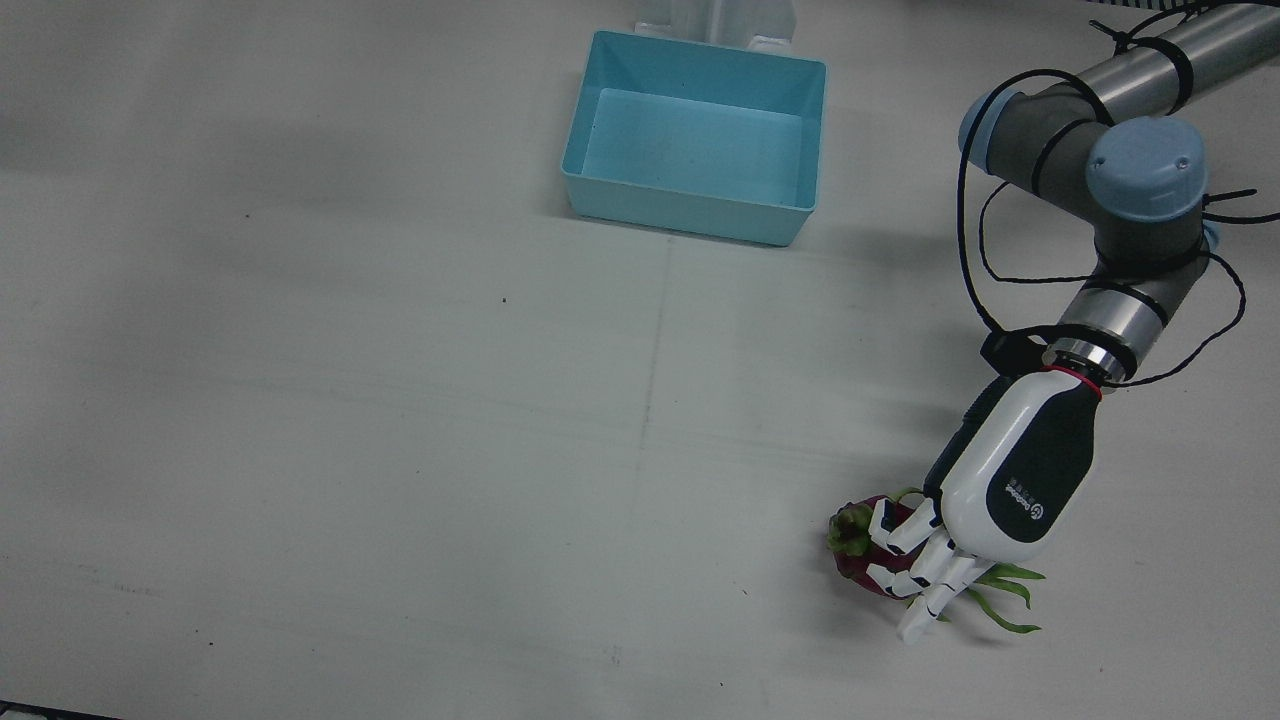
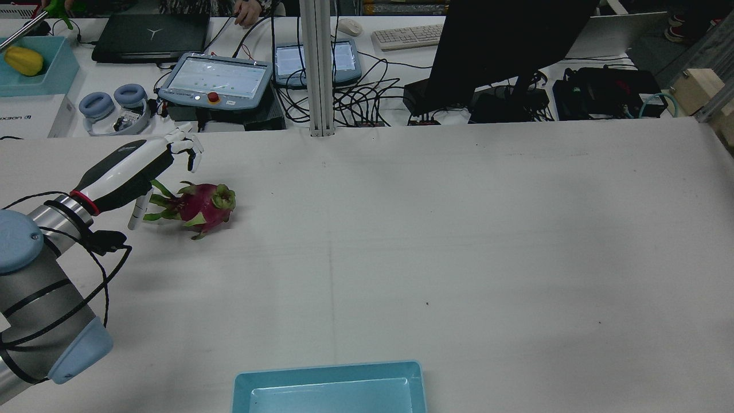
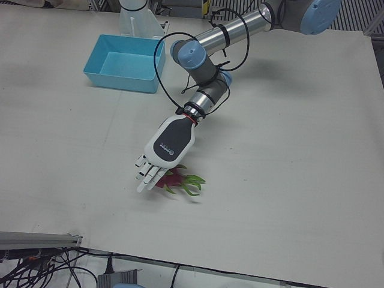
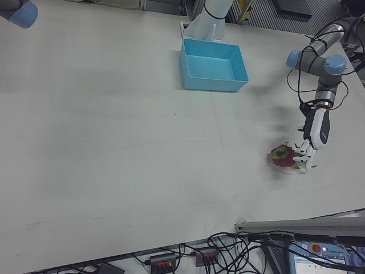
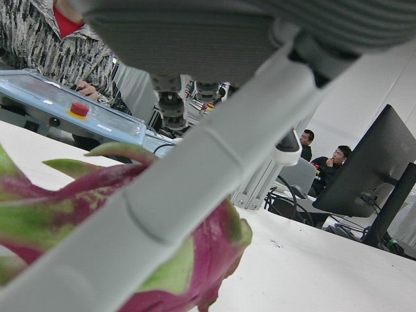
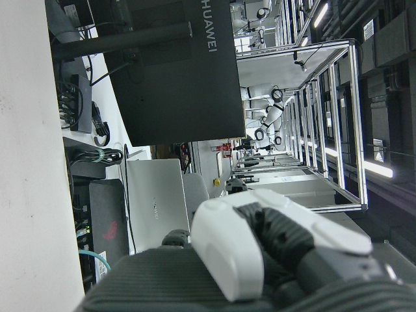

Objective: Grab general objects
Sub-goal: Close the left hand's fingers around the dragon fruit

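Observation:
A pink dragon fruit (image 1: 858,548) with green scales lies on the white table near the operators' edge. My left hand (image 1: 1005,495) hovers over its leafy end, palm down, fingers apart and holding nothing. In the rear view the hand (image 2: 123,169) is just left of the fruit (image 2: 202,205), its thumb pointing down beside the leaves. The left hand view shows a finger (image 5: 195,182) crossing close in front of the fruit (image 5: 211,257). My right hand (image 6: 260,247) shows only in its own view, away from the table, and its finger state is unclear.
A light blue bin (image 1: 690,212) stands open near the robot's side, also in the rear view (image 2: 327,373). Beyond the table's far edge are teach pendants (image 2: 215,77), cables and a black monitor (image 2: 504,40).

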You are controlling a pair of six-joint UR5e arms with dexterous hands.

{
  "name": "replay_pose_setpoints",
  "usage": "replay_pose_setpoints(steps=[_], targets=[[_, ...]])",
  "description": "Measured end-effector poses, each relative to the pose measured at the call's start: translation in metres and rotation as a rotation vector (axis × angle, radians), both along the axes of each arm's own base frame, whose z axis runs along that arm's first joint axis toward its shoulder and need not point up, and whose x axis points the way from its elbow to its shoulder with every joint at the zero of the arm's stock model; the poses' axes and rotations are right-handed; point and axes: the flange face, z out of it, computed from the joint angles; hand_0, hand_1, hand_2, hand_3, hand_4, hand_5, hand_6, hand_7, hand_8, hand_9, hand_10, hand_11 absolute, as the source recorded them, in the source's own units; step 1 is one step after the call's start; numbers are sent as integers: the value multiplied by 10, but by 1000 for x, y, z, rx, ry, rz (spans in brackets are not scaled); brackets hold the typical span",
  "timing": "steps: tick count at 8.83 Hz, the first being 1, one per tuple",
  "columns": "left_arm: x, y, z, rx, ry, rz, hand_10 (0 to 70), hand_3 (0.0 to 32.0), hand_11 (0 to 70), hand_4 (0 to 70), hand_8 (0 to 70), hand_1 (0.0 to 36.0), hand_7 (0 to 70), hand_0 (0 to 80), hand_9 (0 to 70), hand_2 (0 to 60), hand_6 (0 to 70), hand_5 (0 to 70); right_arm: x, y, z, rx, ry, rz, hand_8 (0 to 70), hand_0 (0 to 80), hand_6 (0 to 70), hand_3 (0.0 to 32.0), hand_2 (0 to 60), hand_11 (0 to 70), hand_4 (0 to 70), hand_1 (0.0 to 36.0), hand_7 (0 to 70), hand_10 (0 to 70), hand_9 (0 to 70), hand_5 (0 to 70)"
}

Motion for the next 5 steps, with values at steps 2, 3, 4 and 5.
replay_pose_setpoints(steps=[2,3,4,5], targets=[[6,-3,11,-11,-11,0,0,0,0,0,0,360,534,800,92,600,0,700,0,0,0,0,0,0,0,0,0,0,0,0,0,0,0,0,0,0],[8,-4,17,-15,-17,0,0,0,0,0,0,360,538,800,93,600,0,700,0,0,0,0,0,0,0,0,0,0,0,0,0,0,0,0,0,0],[10,-6,21,-16,-19,0,0,0,0,0,0,360,541,800,94,600,0,700,0,0,0,-1,0,-1,0,0,0,0,0,0,0,0,0,0,0,0],[12,-8,26,-18,-19,-4,0,0,0,0,0,360,557,800,97,600,0,700,0,0,0,-1,0,-1,0,0,0,0,0,0,0,0,0,0,0,0]])
